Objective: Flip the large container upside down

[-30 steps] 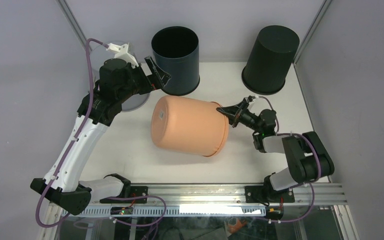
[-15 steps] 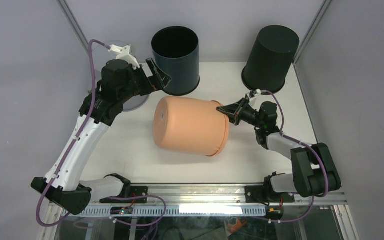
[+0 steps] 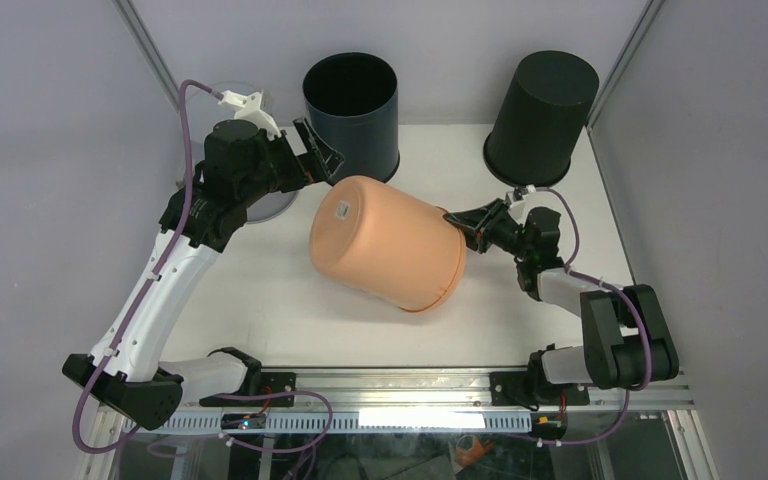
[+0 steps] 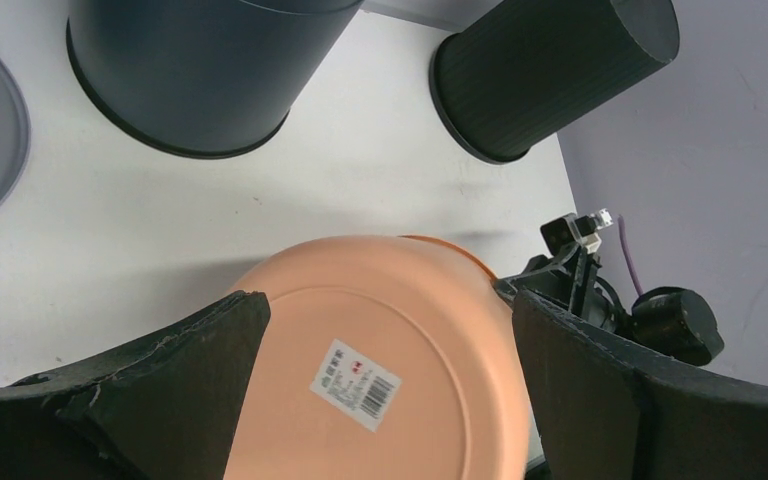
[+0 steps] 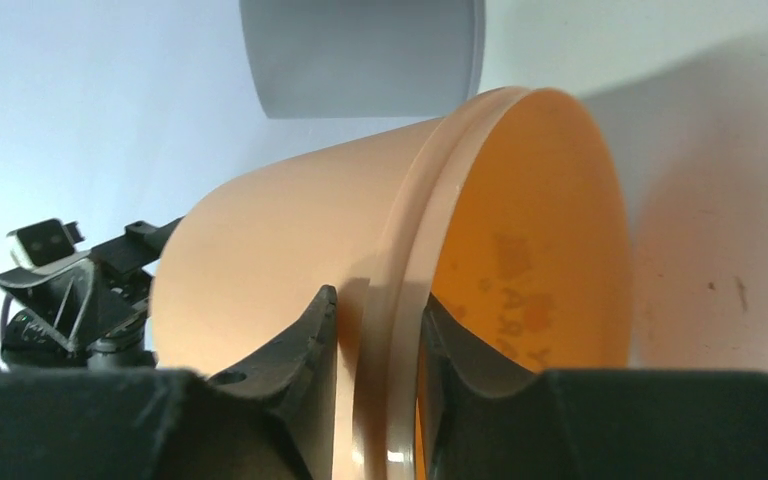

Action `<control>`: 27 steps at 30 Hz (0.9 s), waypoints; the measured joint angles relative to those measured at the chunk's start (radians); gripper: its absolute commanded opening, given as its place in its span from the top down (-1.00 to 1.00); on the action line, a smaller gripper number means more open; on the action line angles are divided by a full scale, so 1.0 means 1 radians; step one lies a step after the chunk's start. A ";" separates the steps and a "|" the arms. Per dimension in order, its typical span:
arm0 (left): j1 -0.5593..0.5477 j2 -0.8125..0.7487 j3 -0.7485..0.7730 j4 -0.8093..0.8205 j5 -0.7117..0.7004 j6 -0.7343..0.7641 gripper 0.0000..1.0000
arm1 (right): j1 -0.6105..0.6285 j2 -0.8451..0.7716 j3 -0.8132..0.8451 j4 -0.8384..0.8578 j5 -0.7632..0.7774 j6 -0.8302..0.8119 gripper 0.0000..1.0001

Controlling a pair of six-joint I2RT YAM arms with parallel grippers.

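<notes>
From above, the orange container point(image 3: 385, 250) lies tipped on the white table point(image 3: 260, 310), with its flat bottom toward the far left and its open mouth toward the near right. The right gripper point(image 3: 467, 226) sits at the mouth's rim. The left gripper point(image 3: 318, 148) hangs wide open and holds nothing, near the container's bottom and just beside an upright dark blue bucket point(image 3: 350, 105). A black bucket point(image 3: 542, 100) stands mouth-down at the far right, well apart. A grey tub point(image 3: 278, 203) peeks out under the left arm.

The left wrist view alone shows the smooth round bottom with its barcode sticker point(image 4: 355, 385), and the black bucket's ribbed wall.

The right wrist view alone shows its fingers point(image 5: 295, 350) astride the thick, glossy rim, one outside and one inside, only narrowly parted. Whether they pinch it cannot be told.
</notes>
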 measured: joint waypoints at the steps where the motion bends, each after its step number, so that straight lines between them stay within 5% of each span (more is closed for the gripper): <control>1: 0.000 0.000 0.000 0.000 0.004 0.000 -0.98 | -0.002 0.000 -0.002 -0.014 0.003 -0.010 0.40; 17: 0.000 0.001 0.000 0.002 0.033 -0.002 -0.98 | -0.008 0.041 -0.031 -0.443 0.038 -0.305 -0.11; 27: 0.000 0.038 -0.002 0.005 0.116 -0.001 -0.98 | -0.008 -0.008 0.106 -0.702 0.123 -0.486 -0.39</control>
